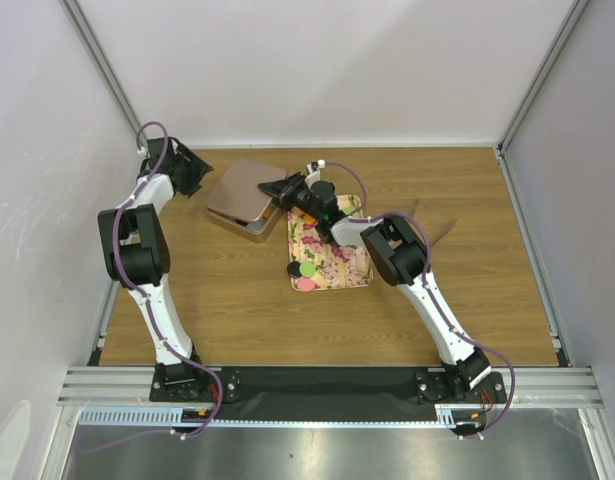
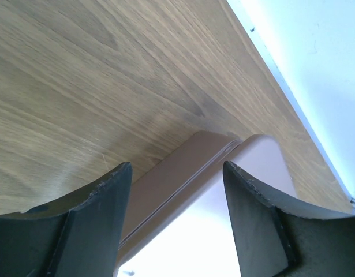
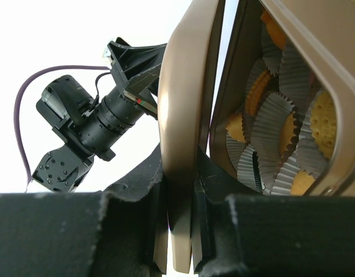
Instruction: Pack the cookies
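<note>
A tan metal tin (image 1: 245,198) sits at the back of the table. My right gripper (image 1: 279,187) is shut on the edge of its lid (image 3: 183,115), its fingers either side of the rim. The lid stands apart from the tin body (image 3: 333,86), which holds grey paper cups and orange cookies (image 3: 259,92). A green cookie (image 1: 308,269), a pink cookie (image 1: 307,284) and a black cookie (image 1: 295,270) lie on the floral tray (image 1: 337,268). My left gripper (image 1: 190,172) is open and empty at the tin's back left, with the tin's corner (image 2: 183,184) beyond its fingers (image 2: 102,196).
White walls enclose the wooden table (image 1: 467,280) at the back and sides, with aluminium posts in the corners. The left arm (image 3: 90,127) shows beyond the lid in the right wrist view. The right arm reaches over the floral tray.
</note>
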